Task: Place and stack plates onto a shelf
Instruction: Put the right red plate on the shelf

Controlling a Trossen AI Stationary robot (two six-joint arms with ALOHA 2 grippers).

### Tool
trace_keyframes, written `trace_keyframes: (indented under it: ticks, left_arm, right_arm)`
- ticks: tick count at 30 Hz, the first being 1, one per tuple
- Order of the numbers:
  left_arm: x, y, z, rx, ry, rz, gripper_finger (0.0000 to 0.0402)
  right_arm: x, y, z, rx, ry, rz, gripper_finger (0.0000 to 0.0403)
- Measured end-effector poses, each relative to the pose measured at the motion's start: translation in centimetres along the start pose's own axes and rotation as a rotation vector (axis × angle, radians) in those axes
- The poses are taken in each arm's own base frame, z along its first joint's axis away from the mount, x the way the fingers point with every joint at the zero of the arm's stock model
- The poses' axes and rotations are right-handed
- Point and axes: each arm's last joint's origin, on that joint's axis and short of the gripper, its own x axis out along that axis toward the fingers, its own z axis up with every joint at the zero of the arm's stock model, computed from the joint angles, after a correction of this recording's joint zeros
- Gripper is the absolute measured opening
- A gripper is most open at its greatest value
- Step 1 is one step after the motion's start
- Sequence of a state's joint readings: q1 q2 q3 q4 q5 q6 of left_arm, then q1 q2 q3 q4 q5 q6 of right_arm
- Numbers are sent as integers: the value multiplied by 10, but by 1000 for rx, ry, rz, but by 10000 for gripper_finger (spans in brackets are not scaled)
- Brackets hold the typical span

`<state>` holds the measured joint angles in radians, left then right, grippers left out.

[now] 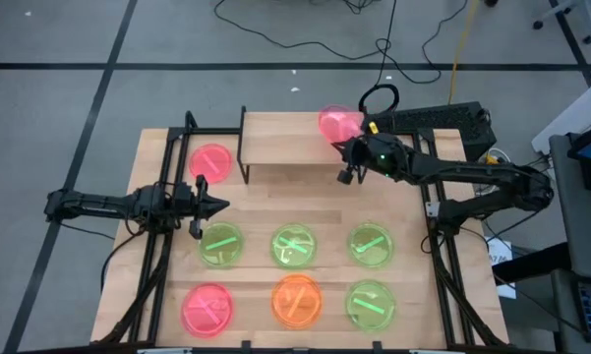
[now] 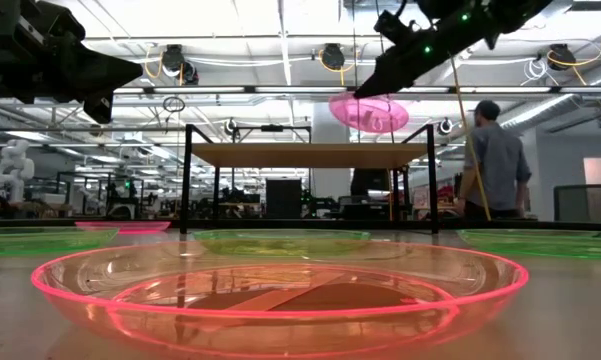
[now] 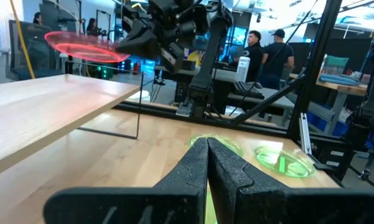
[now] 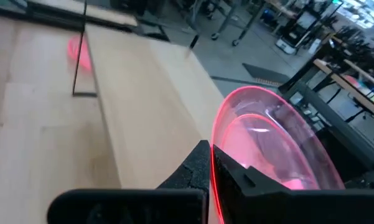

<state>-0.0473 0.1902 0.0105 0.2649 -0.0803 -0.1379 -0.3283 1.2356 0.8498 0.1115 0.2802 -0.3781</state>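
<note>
The right gripper (image 1: 346, 147) is pinched shut on the rim of a pink plate (image 1: 336, 123), its two fingers meeting on the near edge so that the dish juts out beyond the tips, slightly tilted, in the air over the right end of the shelf (image 1: 285, 140) and clear of the board. Seen from the right wrist, the rim runs between the fingers and the bowl fans out ahead of them. This plate looks thin, light and stiff, clear plastic with a smooth glossy lip, so a pinch on the edge ought to carry it easily, though I judge it could pivot or slip in the jaws if swung fast, and it should be set down flat, not dropped. The upturned rim seems the only sensible place to take hold; the flat centre offers nothing to grasp. Below and behind this gripper the shelf top is bare. Farther out, on the table (image 1: 413, 305) beside the shelf's left end, lies another pink plate (image 1: 211, 160). Well apart, the left gripper (image 1: 216, 206) waits with fingers closed on nothing, above a green plate (image 1: 221, 245); past it lie more green plates, a pink one and an orange plate (image 1: 296, 300).
</note>
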Motion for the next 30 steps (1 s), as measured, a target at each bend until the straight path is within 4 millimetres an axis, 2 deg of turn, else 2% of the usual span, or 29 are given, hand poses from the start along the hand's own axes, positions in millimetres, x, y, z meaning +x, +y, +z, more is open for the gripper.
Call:
trace_keyframes:
  ticks: [6,12,24,30]
  left_arm:
    - [0,0,0,0,1,0,10]
    - [0,0,0,0,0,0,10]
    - [0,0,0,0,0,1,10]
    - [0,0,0,0,0,0,10]
  right_arm:
    - [23,6,-16,-16,71,47,0]
    - [39,10,-21,-9,60,37,0]
    - [46,15,-29,29,107,54,2]
    - [46,15,-28,32,104,53,39]
